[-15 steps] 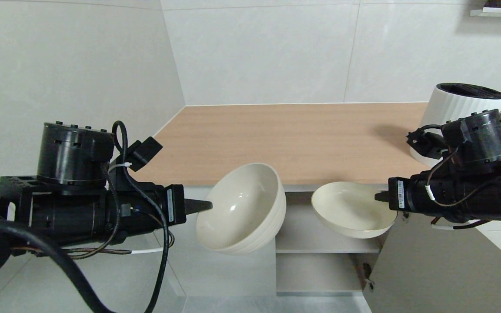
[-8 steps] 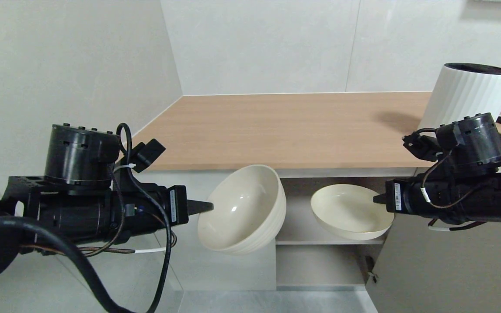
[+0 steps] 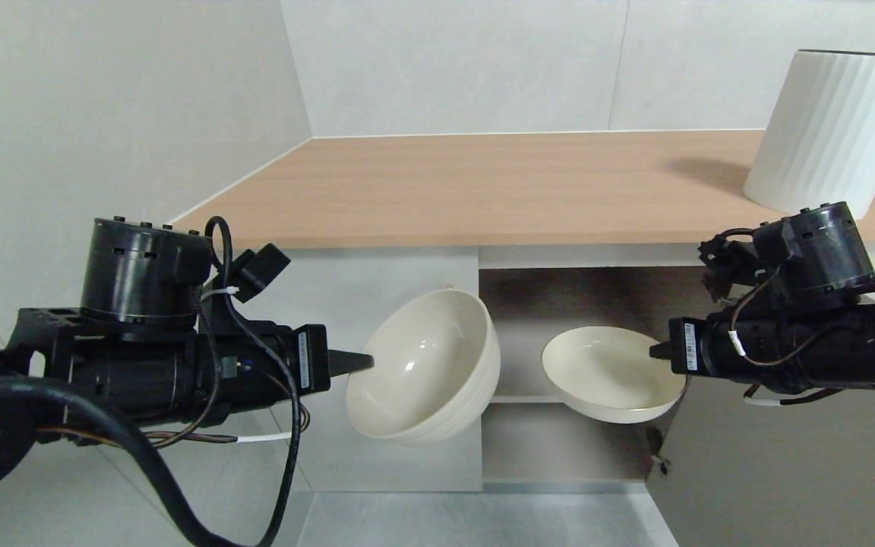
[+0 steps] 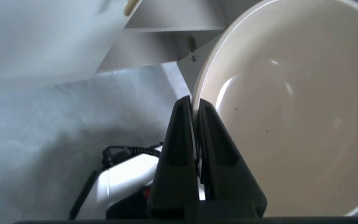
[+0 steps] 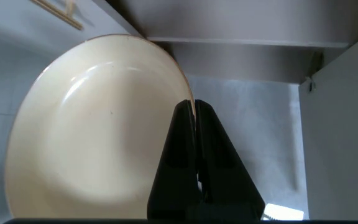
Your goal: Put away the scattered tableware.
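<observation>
The left arm lies level and points inward from the robot's left. The left gripper (image 3: 359, 362) has its two fingers pressed together on the rim of a deep cream bowl (image 3: 426, 372). The left wrist view shows the same pinch, with the left gripper (image 4: 196, 115) taking the rim edge between its thin black fingers (image 4: 180, 134). The deep cream bowl (image 4: 291, 112) is tipped on its side, hollow towards the camera. It hangs in the air below the countertop edge, in front of the closed cabinet panel (image 3: 346, 296) and beside the open compartment.

The right arm mirrors this pose, level and pointing inward from the robot's right. The right gripper (image 3: 658, 350) nips the rim of a shallow cream bowl (image 3: 604, 372). In the right wrist view, the right gripper (image 5: 195, 115) is closed tight on that rim, one finger on each side. The shallow cream bowl (image 5: 98, 124) is tilted with its hollow upward and hangs in front of the open cabinet compartment at about the level of the shelf (image 3: 517, 398). Whether it is already inside the opening cannot be told. The two bowls are near each other but apart.

Above them runs a wooden countertop (image 3: 498, 190). At its right end stands a white ribbed container (image 3: 836, 129). The open cabinet door (image 3: 756, 471) hangs below the right arm, with its hinge (image 3: 655, 458) at the edge of the opening.
</observation>
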